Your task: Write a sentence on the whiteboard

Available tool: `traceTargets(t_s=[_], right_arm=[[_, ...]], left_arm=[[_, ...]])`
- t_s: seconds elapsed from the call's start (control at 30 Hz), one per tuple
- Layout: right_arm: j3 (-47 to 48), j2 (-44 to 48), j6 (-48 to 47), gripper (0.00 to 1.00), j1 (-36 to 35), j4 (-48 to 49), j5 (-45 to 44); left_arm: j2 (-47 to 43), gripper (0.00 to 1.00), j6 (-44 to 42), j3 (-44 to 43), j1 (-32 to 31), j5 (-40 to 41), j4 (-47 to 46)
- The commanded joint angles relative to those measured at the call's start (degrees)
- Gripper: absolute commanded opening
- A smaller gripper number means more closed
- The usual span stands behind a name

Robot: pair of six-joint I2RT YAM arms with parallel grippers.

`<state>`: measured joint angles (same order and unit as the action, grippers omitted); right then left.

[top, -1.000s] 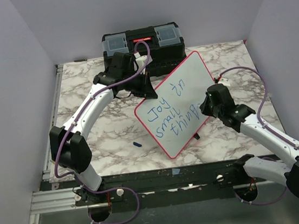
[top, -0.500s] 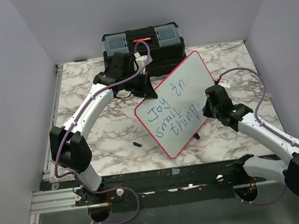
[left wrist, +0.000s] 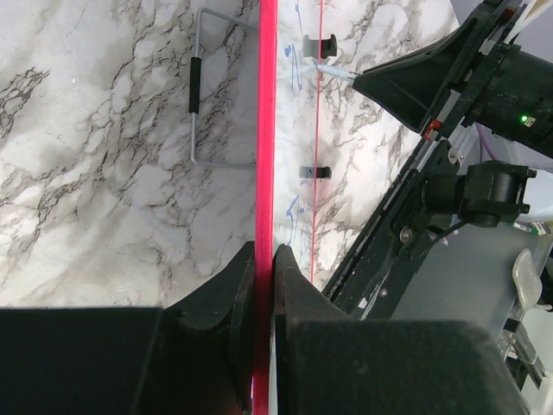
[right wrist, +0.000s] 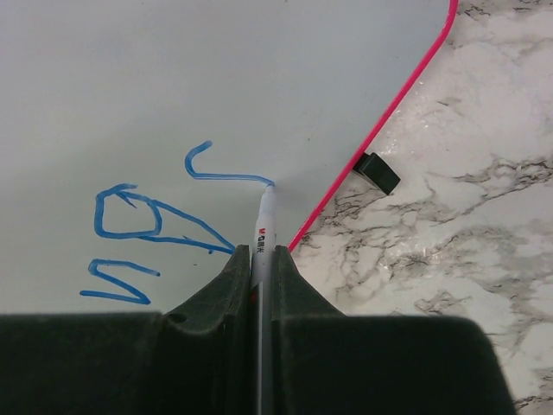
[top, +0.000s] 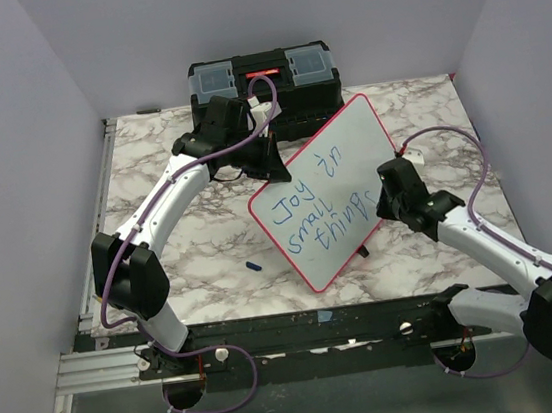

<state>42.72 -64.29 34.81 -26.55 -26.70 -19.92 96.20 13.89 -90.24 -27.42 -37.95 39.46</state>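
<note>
Left arm stretched toward far edge of table (top: 210, 245), left gripper (left wrist: 263, 255) clamped on pink rim of whiteboard (top: 340, 153); board mid-table, tilted. Right arm bent in from right edge, right gripper (right wrist: 257, 259) pinching marker (right wrist: 265, 212), tip touching board. Black toolbox (top: 263, 77) at far edge, lid shut, contents unseen

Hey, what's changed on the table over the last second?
The right gripper, shut on the pen, edged slightly toward the table's near side along the whiteboard, drawing the last blue letter. Nothing was grabbed or released. The left gripper stays clamped on the board's rim; whiteboard and toolbox unmoved.
</note>
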Motion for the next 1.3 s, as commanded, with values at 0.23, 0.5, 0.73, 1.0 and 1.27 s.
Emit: traceTargets(t_s=[0.23, 0.5, 0.73, 1.0, 1.27], right_arm=[[-1.65, 0.96, 1.39, 0.01, -0.61, 4.43, 12.87], [2.52, 6.43, -0.04, 0.01, -0.61, 1.14, 12.78], [11.19, 15.65, -0.49, 0.01, -0.6, -4.02, 5.6], [7.96, 26.12, -0.31, 0.01, -0.61, -2.37, -0.37], [5.19, 31.18, 1.5, 0.01, -0.58, -7.33, 0.95]], left_arm=[[-0.13, 0.0, -4.35, 1.0, -0.48, 2.27, -0.42], [-1.08, 0.0, -4.81, 1.58, -0.07, 1.99, -0.44], [-2.26, 0.0, -4.32, 2.29, 0.36, 0.69, -1.36], [-4.07, 0.0, -3.98, 3.39, 0.52, 0.25, -2.21], [-4.01, 0.0, -3.58, 3.83, 0.53, 0.29, -2.54]])
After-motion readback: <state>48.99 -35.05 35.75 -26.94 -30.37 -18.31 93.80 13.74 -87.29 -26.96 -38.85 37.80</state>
